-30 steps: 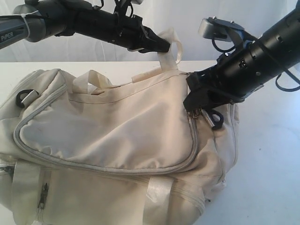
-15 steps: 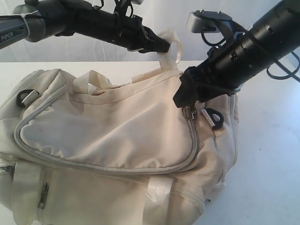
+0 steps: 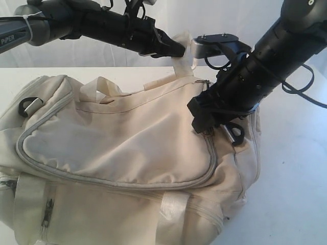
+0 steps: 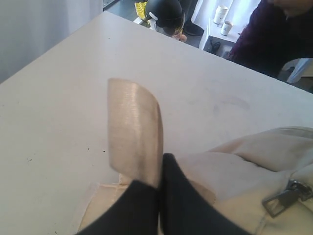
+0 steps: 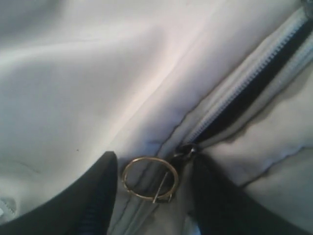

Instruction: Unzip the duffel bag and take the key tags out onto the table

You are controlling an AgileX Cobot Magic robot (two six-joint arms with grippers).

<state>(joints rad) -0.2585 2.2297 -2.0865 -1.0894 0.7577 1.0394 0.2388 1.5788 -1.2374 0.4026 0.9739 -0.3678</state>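
Note:
The cream duffel bag (image 3: 122, 148) lies on the white table (image 3: 296, 178) and fills the left and middle of the exterior view. My left gripper (image 3: 179, 51) is shut on a webbing strap (image 4: 134, 132) and holds it up above the bag's far end; the fingers (image 4: 142, 205) pinch it partway up. My right gripper (image 3: 204, 122) presses on the bag's right end, open, one finger on each side of a gold ring pull (image 5: 149, 178). Beyond the ring, the grey zipper (image 5: 244, 93) shows a dark gap. The key tags are hidden.
Black D-rings sit at the bag's left end (image 3: 28, 104) and right end (image 3: 235, 133). A small pocket zipper (image 3: 48, 210) runs down the near side. Bare tabletop (image 4: 58, 98) stretches behind the bag; a dark helmet (image 4: 166, 12) lies past its far edge.
My right arm has swung left and steeper, bringing its gripper down onto the zipper end. The left arm and strap have stayed put.

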